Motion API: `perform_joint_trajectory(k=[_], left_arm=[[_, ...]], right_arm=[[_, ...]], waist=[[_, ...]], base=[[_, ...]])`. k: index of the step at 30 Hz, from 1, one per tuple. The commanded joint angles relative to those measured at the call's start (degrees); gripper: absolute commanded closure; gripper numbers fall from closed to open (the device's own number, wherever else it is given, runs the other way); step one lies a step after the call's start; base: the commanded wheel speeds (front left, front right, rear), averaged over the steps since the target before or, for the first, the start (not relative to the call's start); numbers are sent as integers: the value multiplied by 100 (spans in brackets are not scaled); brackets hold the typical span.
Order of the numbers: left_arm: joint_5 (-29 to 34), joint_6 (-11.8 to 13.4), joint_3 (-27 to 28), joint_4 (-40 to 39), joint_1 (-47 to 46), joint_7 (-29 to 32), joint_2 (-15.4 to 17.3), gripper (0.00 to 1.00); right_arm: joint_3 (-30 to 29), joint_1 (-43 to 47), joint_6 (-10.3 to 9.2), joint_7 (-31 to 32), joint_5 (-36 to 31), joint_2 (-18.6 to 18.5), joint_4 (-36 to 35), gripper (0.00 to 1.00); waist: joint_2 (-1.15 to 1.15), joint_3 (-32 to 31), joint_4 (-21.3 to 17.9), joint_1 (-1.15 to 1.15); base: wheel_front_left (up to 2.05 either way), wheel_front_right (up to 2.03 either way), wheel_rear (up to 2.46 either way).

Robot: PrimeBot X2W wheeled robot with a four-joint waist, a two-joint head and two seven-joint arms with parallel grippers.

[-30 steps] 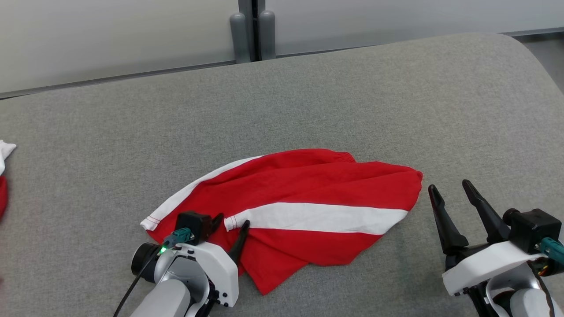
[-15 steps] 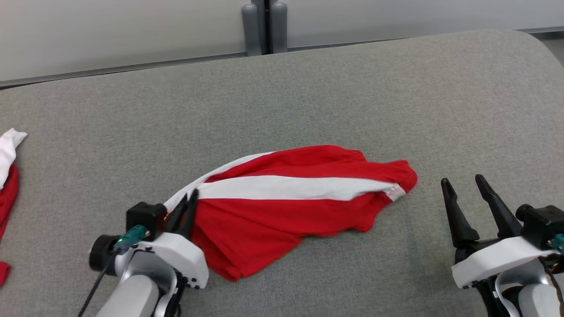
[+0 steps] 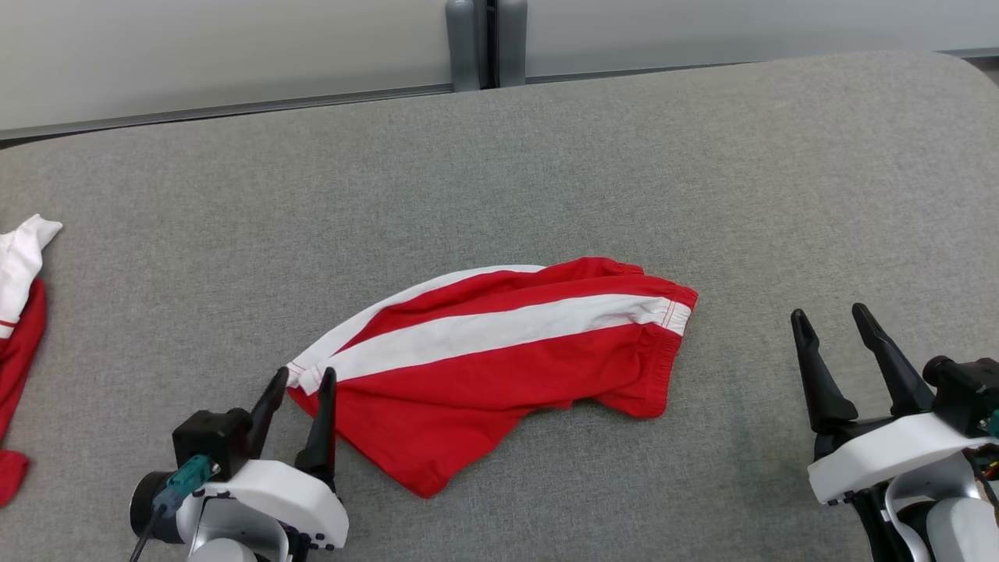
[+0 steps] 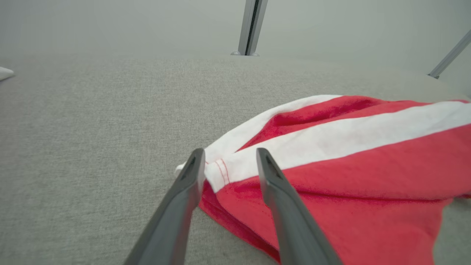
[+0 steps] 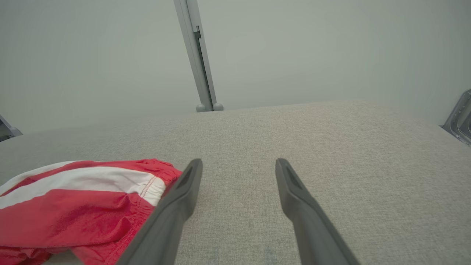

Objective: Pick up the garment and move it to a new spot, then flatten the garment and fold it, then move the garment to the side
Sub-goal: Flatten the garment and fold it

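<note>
At the far left edge of the grey surface (image 3: 195, 218) lies a red-and-white cloth (image 3: 19, 312). Next, the left tool (image 3: 303, 376) stands half-spread, its fingers either side of the white hem corner of the garment (image 3: 499, 367), not pinching it. That red, white-striped garment lies spread mid-surface. Well right of it, the right tool (image 3: 828, 314) gapes wide, empty.

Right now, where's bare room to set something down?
Bare grey surface from the shorts back to the far edge, and between shorts and right gripper. Crowded at left: left gripper at the shorts' corner, another garment at the edge.
</note>
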Motion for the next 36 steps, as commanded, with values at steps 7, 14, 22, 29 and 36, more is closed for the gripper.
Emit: perform_joint_trajectory(k=[7,14,22,29,36], left_arm=[[220,41,312,-357,89,-827,-133,0],[1001,220,781,-958,36,-886,-177,0],[1290,200,938,-952,456,-805,57,0],[1142,178,841,-1111,865,-478,140,0],[1097,233,811,-1209,985,-353,168,0]], right_arm=[[-23,0,0,30,-31,-55,-75,0],[0,130,0,118,-100,-76,-175,0],[47,304,0,261,-195,-84,-246,0],[45,463,0,352,-241,-54,-334,0],[31,502,0,384,-259,-11,-393,0]], waist=[[0,-152,20,0],[0,-400,66,0],[0,-772,98,0],[0,-967,129,0],[0,-1012,127,0]], base=[[0,0,0],[0,0,0],[0,0,0],[0,0,0],[0,0,0]])
